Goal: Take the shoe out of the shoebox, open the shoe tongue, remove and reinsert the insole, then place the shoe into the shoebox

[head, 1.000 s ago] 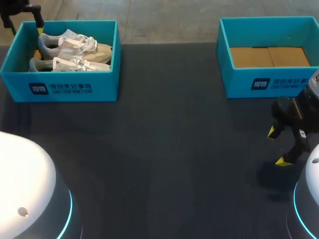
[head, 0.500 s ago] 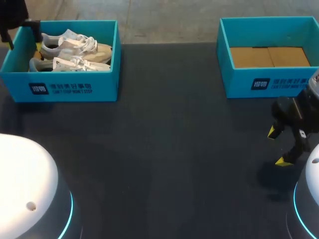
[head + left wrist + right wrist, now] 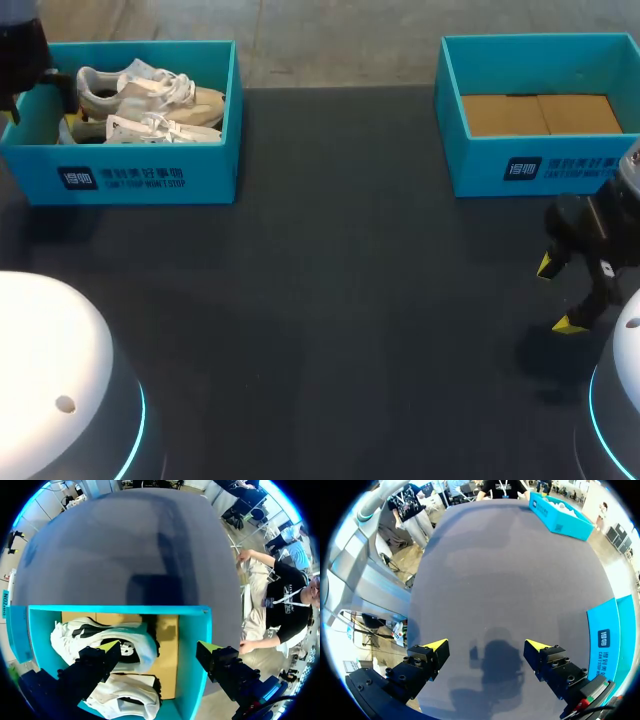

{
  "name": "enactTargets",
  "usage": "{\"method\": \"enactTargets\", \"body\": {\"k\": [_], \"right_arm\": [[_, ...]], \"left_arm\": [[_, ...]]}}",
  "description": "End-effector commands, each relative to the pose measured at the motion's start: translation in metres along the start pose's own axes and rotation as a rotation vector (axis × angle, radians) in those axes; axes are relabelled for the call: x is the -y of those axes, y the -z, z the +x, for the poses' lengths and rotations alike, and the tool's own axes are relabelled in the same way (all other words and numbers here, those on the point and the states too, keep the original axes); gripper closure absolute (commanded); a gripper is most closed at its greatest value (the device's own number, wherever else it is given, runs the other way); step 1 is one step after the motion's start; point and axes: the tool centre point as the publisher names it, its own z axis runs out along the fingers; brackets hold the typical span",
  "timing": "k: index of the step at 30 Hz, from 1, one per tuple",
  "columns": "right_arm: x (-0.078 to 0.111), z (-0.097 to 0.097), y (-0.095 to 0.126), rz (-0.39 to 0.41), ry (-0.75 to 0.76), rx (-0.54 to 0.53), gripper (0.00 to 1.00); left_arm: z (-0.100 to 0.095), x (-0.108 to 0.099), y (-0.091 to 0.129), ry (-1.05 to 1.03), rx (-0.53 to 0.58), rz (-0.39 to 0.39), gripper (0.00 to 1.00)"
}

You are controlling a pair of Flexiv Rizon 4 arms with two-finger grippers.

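Two pale sneakers lie side by side in the teal shoebox at the table's back left. My left gripper hovers over the box's left end by the shoes' heels. In the left wrist view the left gripper is open: one fingertip is above the heel of one sneaker, the other is out past the box wall. The second sneaker lies beside the first. My right gripper stands open over bare table at the right, holding nothing.
A second teal box with a bare cardboard floor stands at the back right, just behind my right gripper; its printed wall shows beside that gripper. The dark tabletop runs between the two boxes.
My left gripper has come down from behind the shoebox's back left corner to over the box's left end. The right arm and the shoes have not moved.
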Motion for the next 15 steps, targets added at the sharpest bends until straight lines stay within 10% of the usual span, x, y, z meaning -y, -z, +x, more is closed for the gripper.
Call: {"method": "enactTargets", "body": {"k": [1,15], "right_arm": [[0.000,0.001,-0.001,0.002,-0.001,0.002,0.00],[0.000,0.001,-0.001,0.002,-0.001,0.002,0.00]], "left_arm": [[0.000,-0.001,-0.012,0.003,0.014,-0.061,0.00],[-0.011,-0.022,-0.028,0.002,0.017,-0.054,0.00]]}}
